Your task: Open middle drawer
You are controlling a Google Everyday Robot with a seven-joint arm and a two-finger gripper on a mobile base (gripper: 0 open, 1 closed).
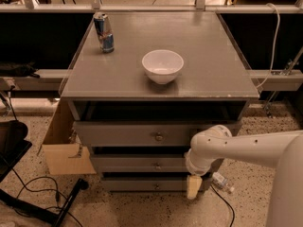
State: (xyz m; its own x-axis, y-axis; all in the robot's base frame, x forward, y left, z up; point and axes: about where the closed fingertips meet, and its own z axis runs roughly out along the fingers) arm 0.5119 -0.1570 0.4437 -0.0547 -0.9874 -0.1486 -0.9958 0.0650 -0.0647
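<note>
Middle drawer [128, 164], we judge, needs our gripper [194, 187], low at its right and in a state we cannot tell, centred on the knob [157, 166].

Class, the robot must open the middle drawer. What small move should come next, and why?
Probably lift the end effector and bring it across to the knob of the middle drawer. It hangs low by the lower right corner of the cabinet, beside the bottom drawer, apart from that knob, and the drawer looks shut.

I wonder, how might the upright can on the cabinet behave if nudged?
Standing tall and narrow, the can probably tips easily, then rolls. Being a slim drinks can, it is likely light. The gripper hangs low by the bottom drawer front, away from it.
</note>
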